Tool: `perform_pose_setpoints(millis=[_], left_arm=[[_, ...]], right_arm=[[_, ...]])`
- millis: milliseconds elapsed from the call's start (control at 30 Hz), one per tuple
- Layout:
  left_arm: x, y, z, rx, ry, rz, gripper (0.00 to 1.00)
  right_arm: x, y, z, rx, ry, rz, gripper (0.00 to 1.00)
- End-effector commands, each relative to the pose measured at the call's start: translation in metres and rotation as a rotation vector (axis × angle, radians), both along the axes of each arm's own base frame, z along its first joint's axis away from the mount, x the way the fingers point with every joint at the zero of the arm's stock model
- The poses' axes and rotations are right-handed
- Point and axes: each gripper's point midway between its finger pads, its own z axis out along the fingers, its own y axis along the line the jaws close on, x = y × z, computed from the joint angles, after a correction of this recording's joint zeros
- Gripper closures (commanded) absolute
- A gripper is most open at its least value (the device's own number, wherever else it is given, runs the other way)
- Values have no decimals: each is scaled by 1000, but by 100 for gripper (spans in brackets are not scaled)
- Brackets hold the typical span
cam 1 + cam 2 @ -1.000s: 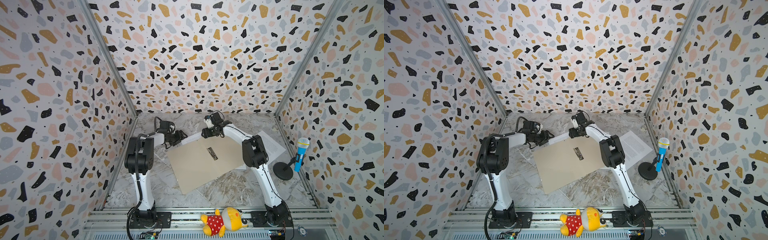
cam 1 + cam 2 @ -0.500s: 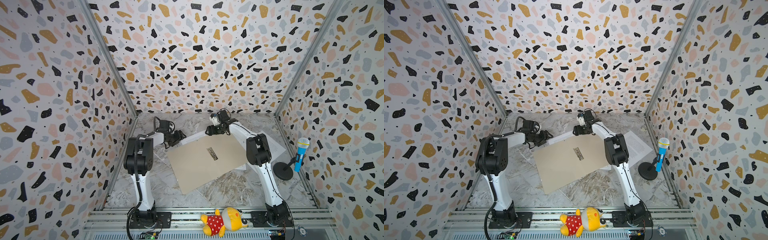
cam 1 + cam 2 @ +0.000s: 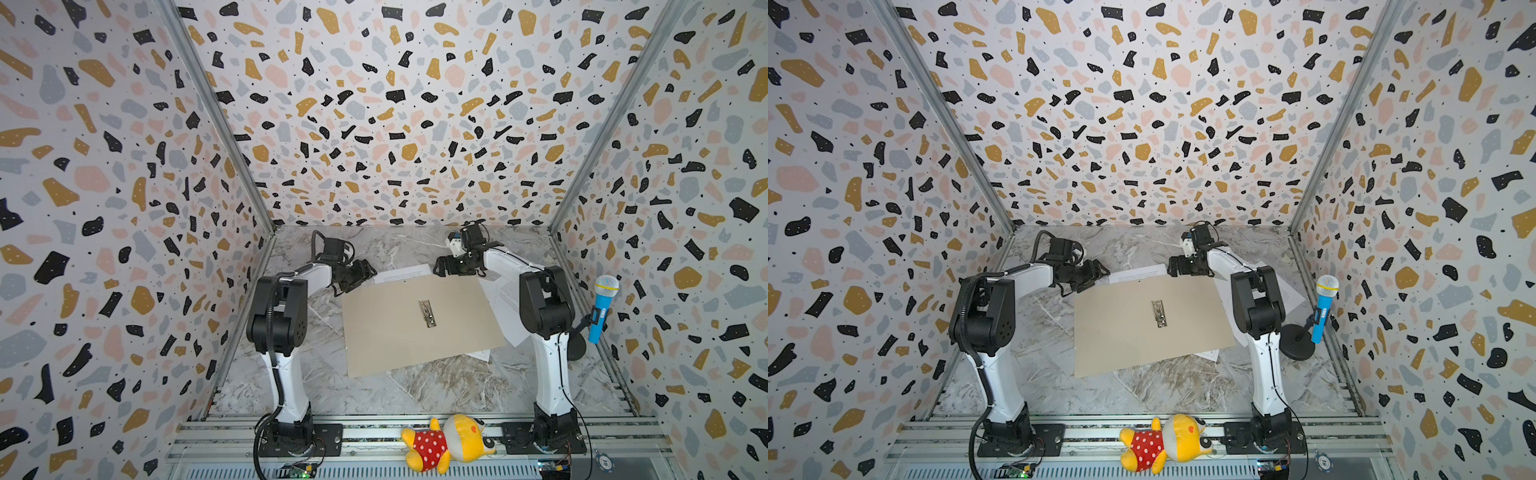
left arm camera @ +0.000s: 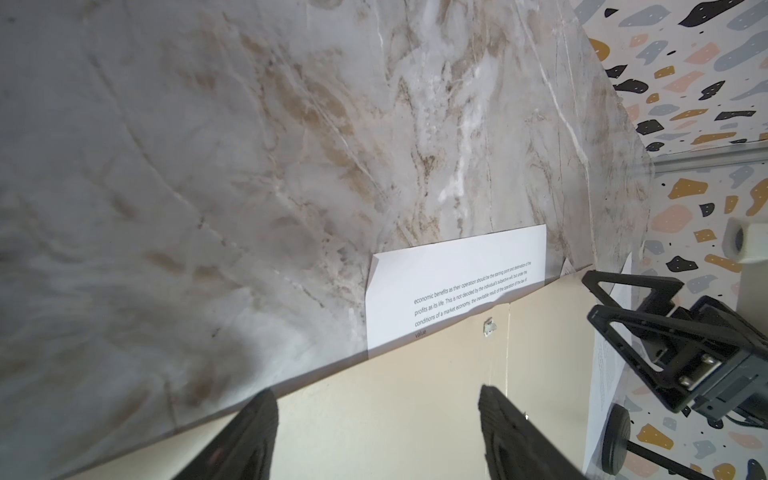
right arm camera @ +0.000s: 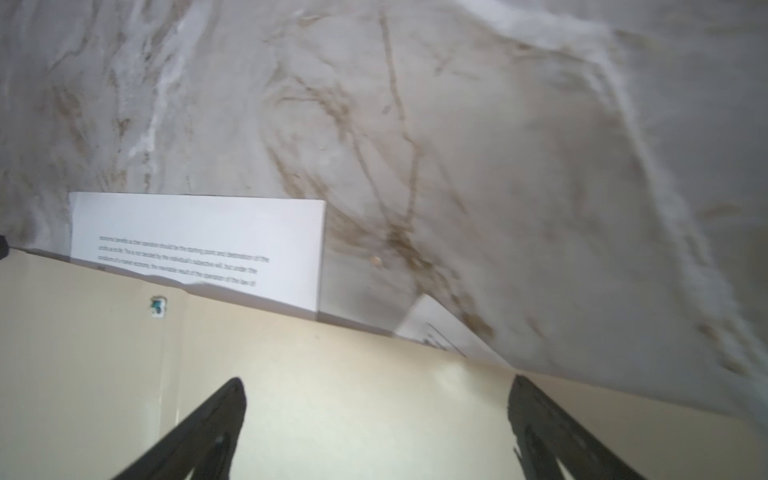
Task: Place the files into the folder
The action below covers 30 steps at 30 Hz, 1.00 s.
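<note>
1 sheet [image 4: 436,270]: "economic benefits", perhaps "value"

Bright, even light; blurred right wrist view

The folder [image 3: 419,322] lies open and flat on the table [image 3: 415,395]; only its metal clip [image 3: 428,313] stands proud, at mid-spine.

Near side of the folder: bare table but for a sheet's corner sticking out toward the right, unobstructed approach.

Left of the folder: a bare strip runs as far as the left arm [image 3: 278,316].

Far edge: one sheet [image 3: 402,273] protrudes, and the corner of another to its right. The left gripper [image 3: 365,272] sits at the far left corner and the right gripper [image 3: 442,266] near the far right corner, with an open gap between them.

Right of the folder: the right arm [image 3: 544,307] stands over more sheets [image 3: 503,299]. Beyond it, a microphone [image 3: 602,307] on its stand is close to the wall [image 3: 623,249]. Passage there is tight.
</note>
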Motion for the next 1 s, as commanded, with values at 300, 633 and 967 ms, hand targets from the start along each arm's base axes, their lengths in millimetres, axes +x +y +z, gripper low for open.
perform_pose_setpoints(millis=[300,633,967], left_arm=[[4,-15,17,24,-32,-39,22],[-16,-12,8,41,-5,-26,21],[-24,-9,10,45,-7,-4,21]], right_arm=[[-13,-42,42,23,-77,-87,0],[-60,-89,20,46,2,-153,4],[-83,-90,13,89,37,-126,6]])
